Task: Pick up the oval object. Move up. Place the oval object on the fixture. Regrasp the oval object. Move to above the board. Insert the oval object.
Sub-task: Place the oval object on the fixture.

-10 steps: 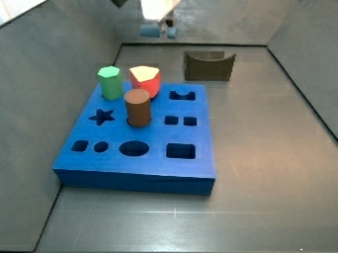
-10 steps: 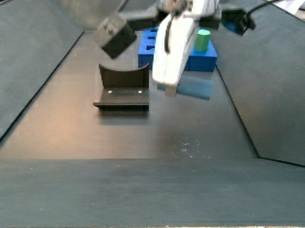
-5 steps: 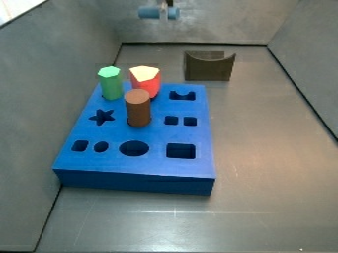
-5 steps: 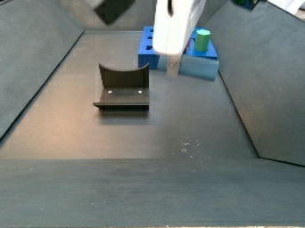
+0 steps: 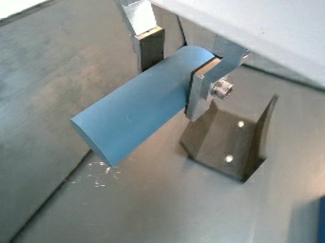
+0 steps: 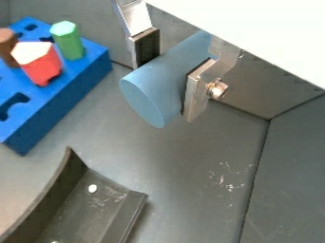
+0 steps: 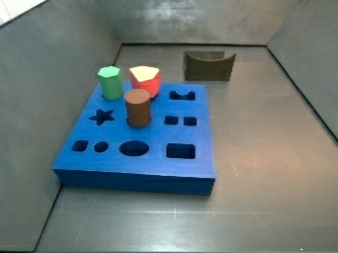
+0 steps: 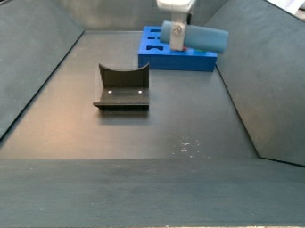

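Note:
My gripper [image 5: 177, 68] is shut on the oval object [image 5: 137, 112], a smooth pale blue peg that lies crosswise between the fingers [image 6: 196, 87] and sticks out well to one side. In a side view the gripper [image 8: 177, 30] hangs high near the frame's top, with the oval object [image 8: 208, 38] in front of the board [image 8: 179, 59]. The dark fixture [image 8: 121, 87] stands on the floor well below, apart from the peg, and also shows in a wrist view [image 5: 234, 139]. Another side view holds the blue board [image 7: 137, 148] and fixture [image 7: 209, 65], but no gripper.
Standing in the board are a green hexagonal peg [image 7: 110, 83], a red and yellow peg [image 7: 144, 79] and a brown cylinder [image 7: 138, 109]. Grey walls slope up around the dark floor. A patch of pale scratches [image 8: 185, 147] marks the floor in front of the fixture.
The gripper has risen with the oval object, leaving the top of one side view and shrinking toward the top of the other. The peg stays clamped.

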Controlling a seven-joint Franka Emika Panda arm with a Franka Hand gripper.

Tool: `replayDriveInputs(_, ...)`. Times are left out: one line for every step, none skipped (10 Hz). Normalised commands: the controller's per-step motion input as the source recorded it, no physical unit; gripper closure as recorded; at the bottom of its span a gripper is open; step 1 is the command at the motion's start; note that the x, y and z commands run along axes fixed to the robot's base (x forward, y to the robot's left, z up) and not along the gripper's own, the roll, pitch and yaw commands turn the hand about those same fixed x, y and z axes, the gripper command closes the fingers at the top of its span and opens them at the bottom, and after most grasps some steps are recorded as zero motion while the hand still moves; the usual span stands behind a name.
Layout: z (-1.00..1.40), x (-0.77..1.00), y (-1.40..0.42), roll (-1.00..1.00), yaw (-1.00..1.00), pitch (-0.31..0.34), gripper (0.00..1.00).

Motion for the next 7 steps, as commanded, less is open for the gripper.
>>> replayDriveInputs(-0.08, 1.0, -0.8, -0.03, 1.0, 0.042, 1.0)
replayDriveInputs(-0.06, 0.96, -0.6, -0.03, 1.0, 0.043, 1.0)
replayDriveInputs(-0.03, 0.84, -0.34, -0.03, 1.0, 0.045, 1.0)
replayDriveInputs(-0.03, 0.71, -0.15, -0.03, 1.0, 0.048, 1.0)
replayDriveInputs(-0.02, 0.55, -0.09, -0.03, 1.0, 0.054, 1.0)
replayDriveInputs(-0.01, 0.43, -0.06, -0.03, 1.0, 0.059, 1.0)
replayDriveInputs(-0.01, 0.32, -0.03, -0.04, 1.0, 0.064, 1.0)
